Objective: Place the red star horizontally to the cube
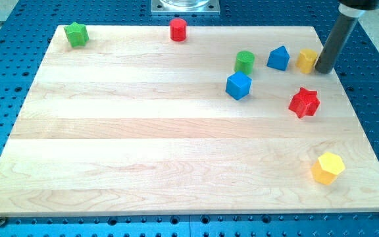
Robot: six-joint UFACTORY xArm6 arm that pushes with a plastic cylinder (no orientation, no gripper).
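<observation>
The red star (304, 102) lies at the view's right, a little below and to the right of the blue cube (238, 85). My tip (323, 68) stands at the upper right, just right of a small yellow block (307, 60) and above the red star, apart from the star.
A green cylinder (245, 62) sits just above the blue cube. A blue pentagonal block (278, 58) lies left of the small yellow block. A yellow hexagonal block (327, 167) is at the lower right. A red cylinder (178, 29) and a green star (77, 34) sit along the top edge.
</observation>
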